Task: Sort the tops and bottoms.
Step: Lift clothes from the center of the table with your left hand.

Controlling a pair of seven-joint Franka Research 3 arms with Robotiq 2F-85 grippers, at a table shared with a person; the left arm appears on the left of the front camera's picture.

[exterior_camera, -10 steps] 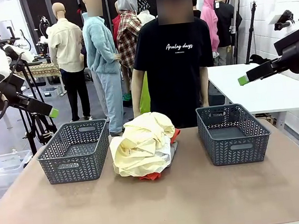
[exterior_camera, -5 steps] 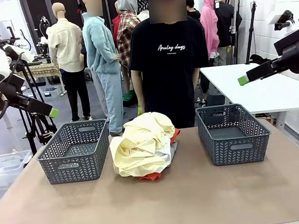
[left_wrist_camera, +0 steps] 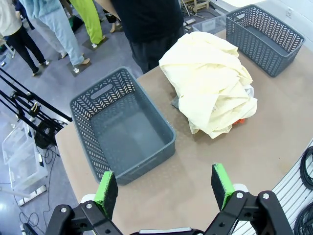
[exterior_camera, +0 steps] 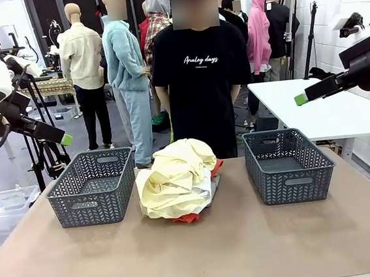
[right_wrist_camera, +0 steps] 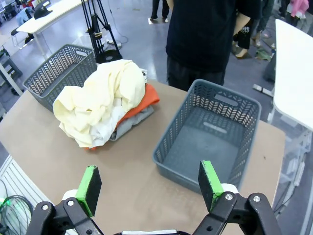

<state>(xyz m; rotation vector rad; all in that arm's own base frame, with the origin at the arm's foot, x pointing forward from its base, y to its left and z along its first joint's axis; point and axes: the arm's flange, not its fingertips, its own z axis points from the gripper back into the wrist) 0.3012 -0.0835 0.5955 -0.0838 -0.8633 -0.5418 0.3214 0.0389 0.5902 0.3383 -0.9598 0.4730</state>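
Observation:
A heap of garments lies in the middle of the table between two baskets. The pale yellow garment (exterior_camera: 174, 175) (left_wrist_camera: 210, 90) (right_wrist_camera: 100, 100) covers the top. Under it show a white garment (right_wrist_camera: 108, 128), an orange-red garment (right_wrist_camera: 142, 100) (exterior_camera: 216, 167) and a light grey garment (right_wrist_camera: 133, 121). My left gripper (left_wrist_camera: 165, 191) hangs open, high above the left basket (exterior_camera: 92, 186) (left_wrist_camera: 122, 129). My right gripper (right_wrist_camera: 145, 186) is open too, high over the right basket (exterior_camera: 287, 164) (right_wrist_camera: 208, 137). In the front view the left fingertip pad (exterior_camera: 66, 139) and the right fingertip pad (exterior_camera: 300, 99) sit well above the table.
Both dark grey lattice baskets hold nothing. A person in a black T-shirt (exterior_camera: 201, 84) stands at the far edge behind the heap. A white table (exterior_camera: 326, 108) stands at back right, a tripod (exterior_camera: 36, 120) at back left. Bare tabletop (exterior_camera: 202, 248) spreads in front.
The person has stepped a little to the left behind the table. Both arms and the heap have stayed still.

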